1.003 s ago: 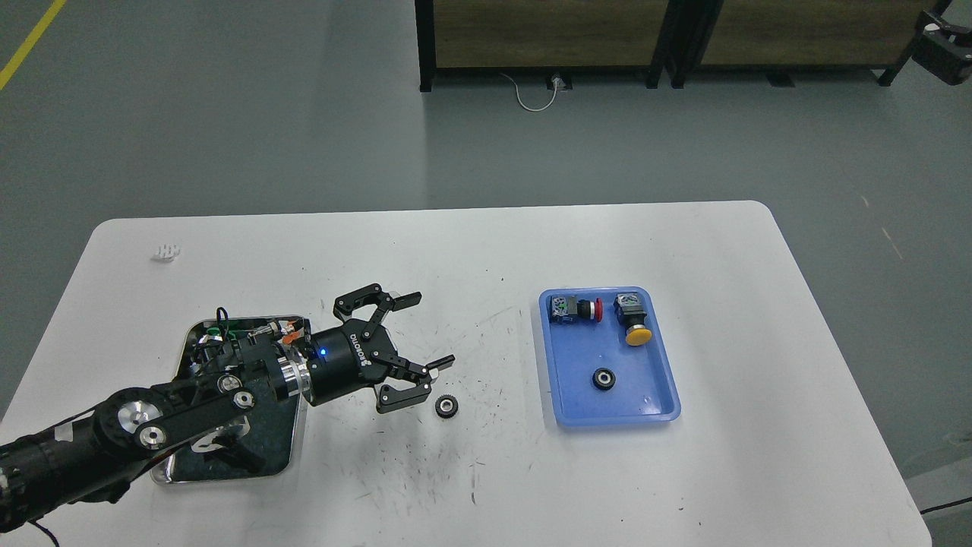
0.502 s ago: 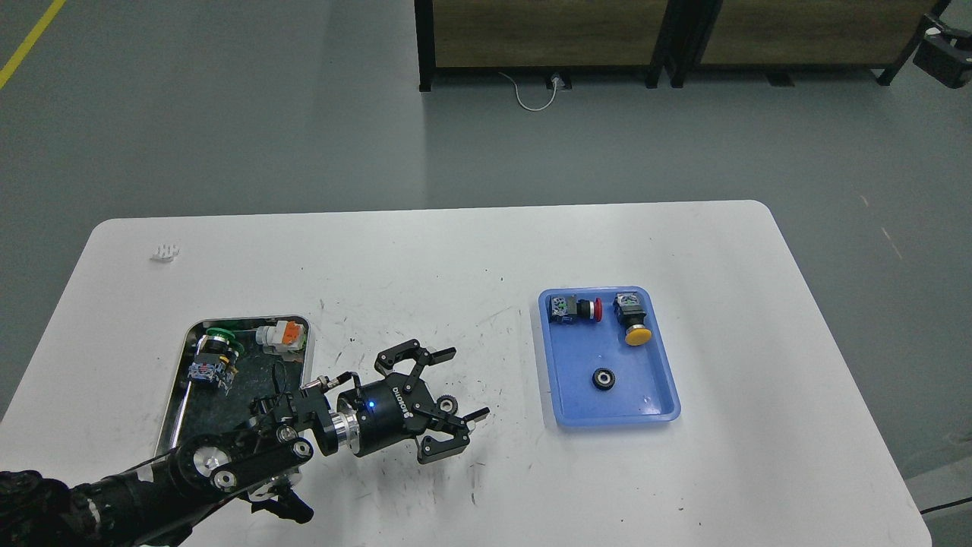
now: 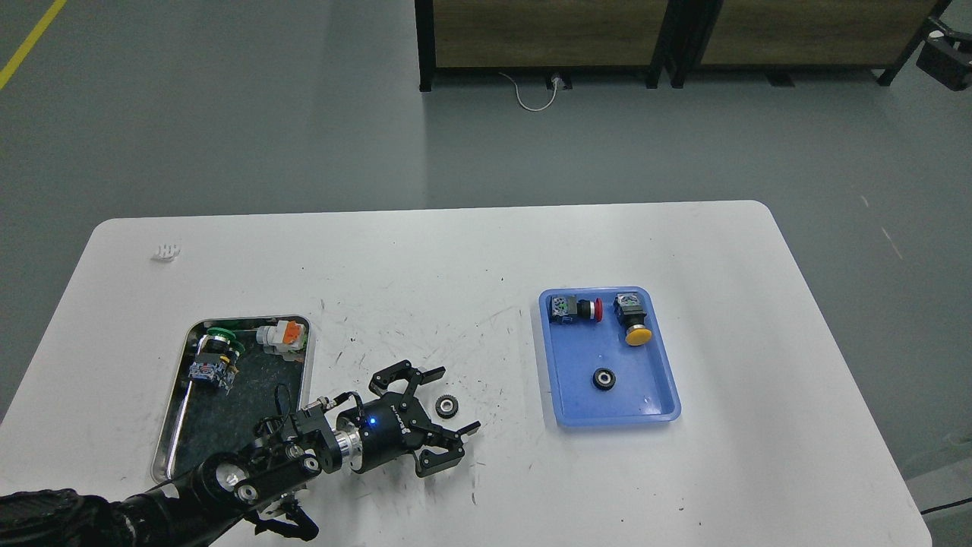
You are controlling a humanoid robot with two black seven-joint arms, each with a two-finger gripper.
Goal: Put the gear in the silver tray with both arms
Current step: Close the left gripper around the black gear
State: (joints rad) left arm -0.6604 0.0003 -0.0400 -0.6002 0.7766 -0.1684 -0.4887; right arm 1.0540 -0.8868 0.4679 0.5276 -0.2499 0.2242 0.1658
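left gripper (image 3: pixel 449 402) spread around gear (image 3: pixel 446 407), right of silver tray (image 3: pixel 307 357).

black left gripper (image 3: pixel 444 399) with a blue light; silver wrist ring (image 3: pixel 343 448). dark toothed gear (image 3: pixel 446 407) on white table (image 3: pixel 456 251) streaked with black scuffs. silver tray (image 3: pixel 176 425), dark floor, holding green and orange parts. blue tray (image 3: pixel 668 387) with red button (image 3: pixel 598 309), yellow button (image 3: pixel 638 335), black bearing (image 3: pixel 604 379).

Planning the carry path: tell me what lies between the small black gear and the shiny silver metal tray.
In the head view, only the open left gripper lies between black gear and silver tray.
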